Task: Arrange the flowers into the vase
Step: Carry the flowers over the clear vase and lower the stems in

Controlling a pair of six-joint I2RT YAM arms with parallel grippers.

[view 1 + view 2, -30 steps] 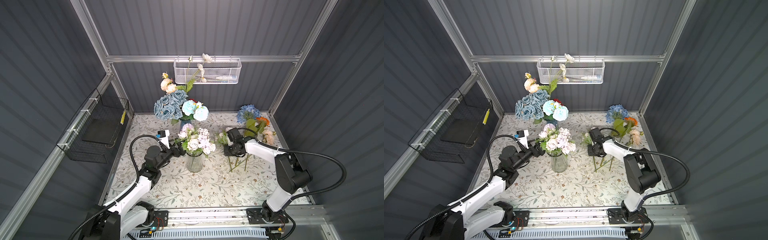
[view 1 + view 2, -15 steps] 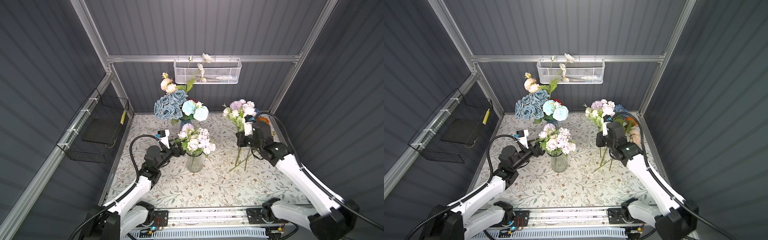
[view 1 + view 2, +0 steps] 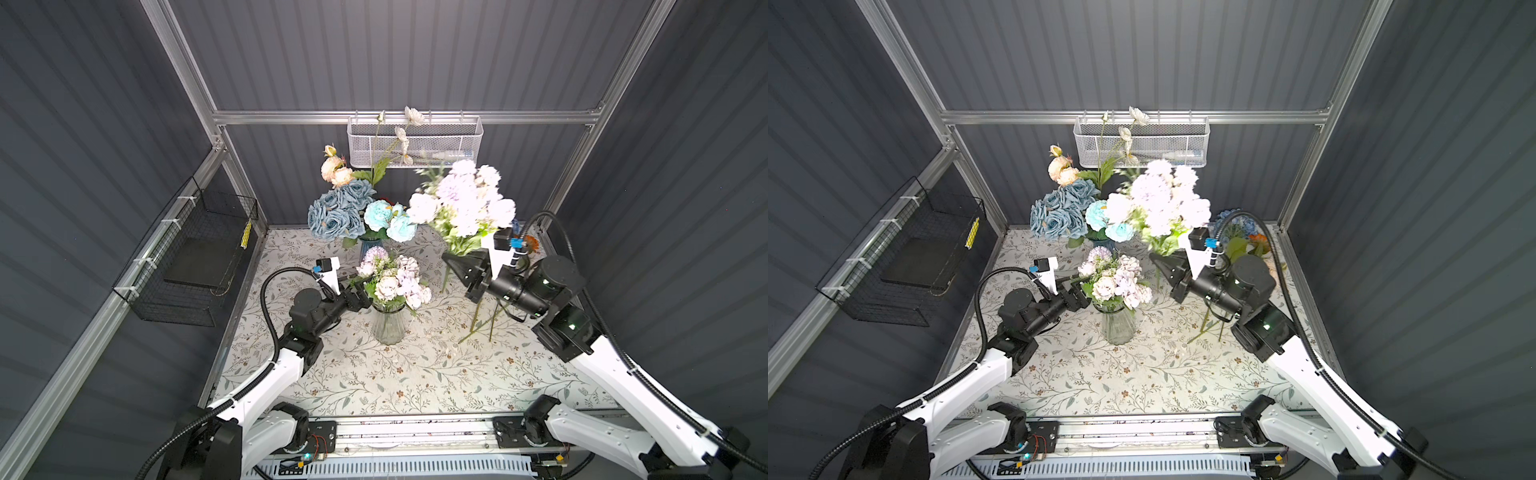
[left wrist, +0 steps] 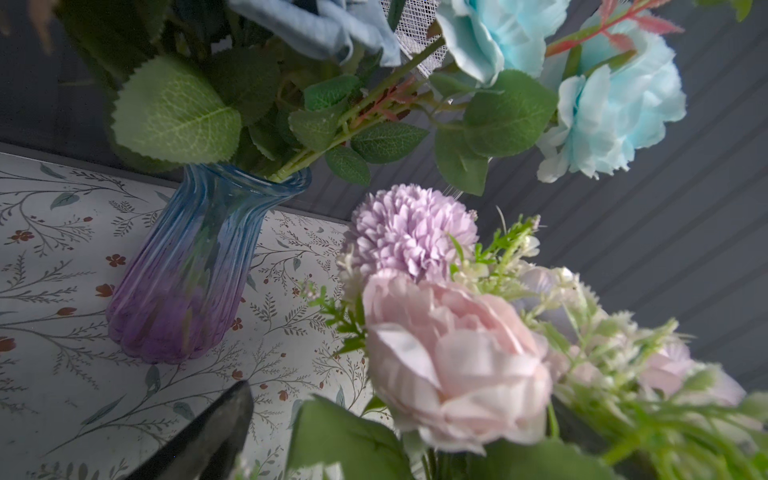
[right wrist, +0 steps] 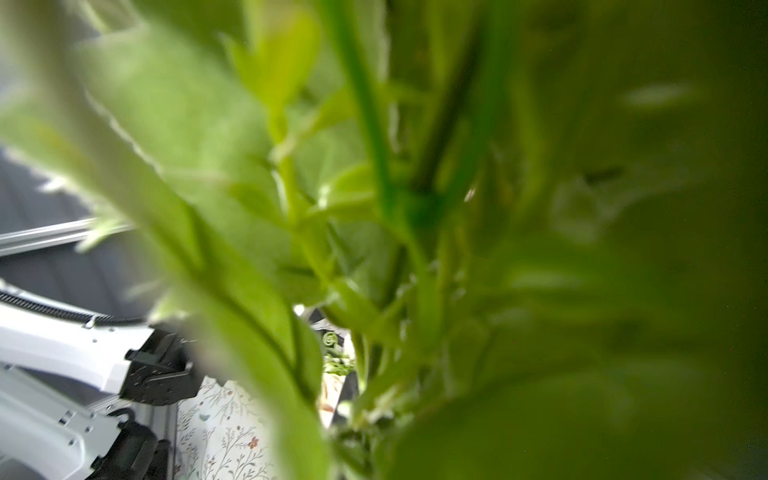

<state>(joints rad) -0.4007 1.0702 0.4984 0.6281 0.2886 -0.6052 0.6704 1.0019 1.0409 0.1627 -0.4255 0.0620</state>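
The right gripper (image 3: 452, 262) is pinching a bunch of white and lilac flowers (image 3: 462, 203) by its green stems (image 3: 478, 321), with its jaws pressed together on them. It is holding the bunch aloft over the right rear part of the worktop (image 3: 395, 374). The stem ends are hanging down toward the floral tablecloth, and the blooms are blurring. In the right wrist view, blurred leaves and stems (image 5: 374, 208) are filling nearly everything.

The left gripper (image 3: 360, 289) is hovering with its jaws spread wide, just beside the pink and lilac bouquet (image 3: 392, 279). That bouquet is sitting in a clear glass vase (image 3: 388, 326) near the middle of the worktop. In the left wrist view, one dark finger (image 4: 208, 436) is showing beside a pink peony (image 4: 449, 361) and a lilac puff (image 4: 411, 228).

A blue-to-purple ribbed vase (image 4: 195, 266) is standing at the rear edge, carrying dusty-blue roses (image 3: 336, 212) and aqua blooms (image 3: 388, 218). A blue hydrangea (image 3: 1237, 224) and an orange bloom (image 3: 1258, 239) are lying in the right rear corner, partly behind the right arm.
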